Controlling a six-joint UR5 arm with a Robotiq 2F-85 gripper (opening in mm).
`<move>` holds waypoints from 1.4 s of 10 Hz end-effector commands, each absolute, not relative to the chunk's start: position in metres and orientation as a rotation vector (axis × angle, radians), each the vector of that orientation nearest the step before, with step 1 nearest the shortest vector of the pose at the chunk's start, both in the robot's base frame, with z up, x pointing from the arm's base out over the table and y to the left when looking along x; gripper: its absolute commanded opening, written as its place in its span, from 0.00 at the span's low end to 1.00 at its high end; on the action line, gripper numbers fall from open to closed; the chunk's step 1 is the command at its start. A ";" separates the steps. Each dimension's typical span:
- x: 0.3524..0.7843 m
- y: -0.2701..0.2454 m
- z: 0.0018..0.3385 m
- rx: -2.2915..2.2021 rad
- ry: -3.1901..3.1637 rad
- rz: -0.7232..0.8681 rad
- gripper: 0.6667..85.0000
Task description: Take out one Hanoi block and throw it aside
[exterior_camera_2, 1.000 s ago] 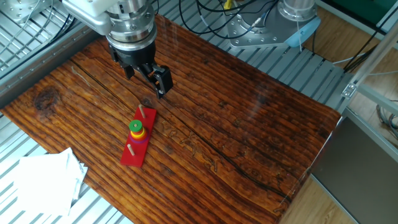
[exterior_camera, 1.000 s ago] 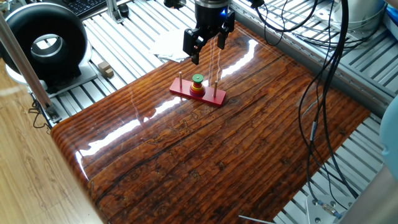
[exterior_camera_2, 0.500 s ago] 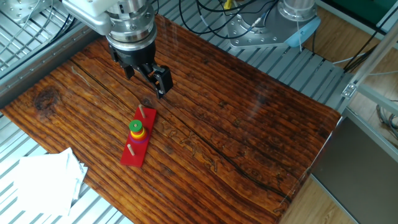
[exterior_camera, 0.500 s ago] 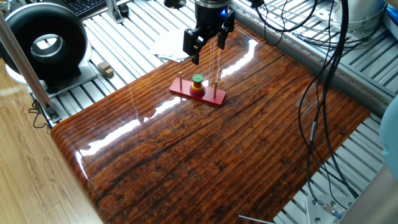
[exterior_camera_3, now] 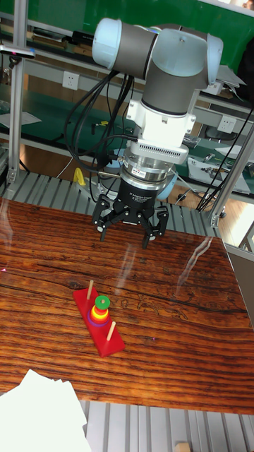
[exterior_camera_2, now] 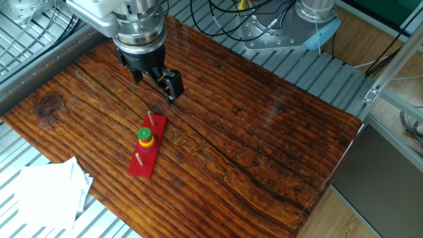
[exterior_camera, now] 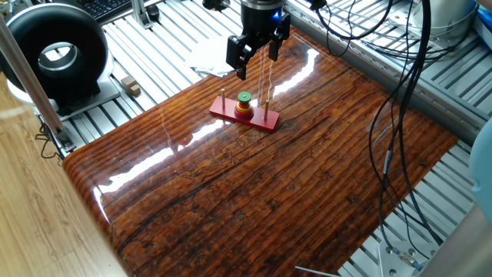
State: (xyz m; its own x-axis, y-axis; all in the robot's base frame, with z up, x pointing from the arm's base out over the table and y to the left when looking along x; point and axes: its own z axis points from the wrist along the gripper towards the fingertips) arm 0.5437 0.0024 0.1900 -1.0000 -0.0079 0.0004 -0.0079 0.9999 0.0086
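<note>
We log the gripper (exterior_camera_3: 125, 237) hanging above the wooden table (exterior_camera: 269, 192) with its two fingers spread wide and nothing between them. It is apart from the red base (exterior_camera_3: 113, 344) and offset toward the far side of it in the tall fixed view. The Hanoi block (exterior_camera_3: 101, 302), a small green ring, sits on top of the stack on the middle peg, with a red ring directly under it and the yellow ring beneath that. A thin bare peg (exterior_camera_3: 89, 289) stands on each side of the stack, close to it. White paper (exterior_camera_2: 46, 188) lies off the table's edge near the base. A black round device (exterior_camera: 54, 46), a small wooden block (exterior_camera: 129, 85) and hanging cables (exterior_camera: 400, 92) stand well apart from the base.
</note>
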 end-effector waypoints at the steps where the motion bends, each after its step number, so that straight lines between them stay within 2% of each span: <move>1: 0.556 -0.020 0.190 -0.249 -3.184 0.144 0.00; 5: 0.560 -0.023 0.190 -0.213 -3.202 0.188 0.00; 9: 0.566 -0.010 0.182 -0.320 -3.230 0.151 0.00; 14: 0.574 0.027 0.177 -0.278 -3.265 -0.056 0.00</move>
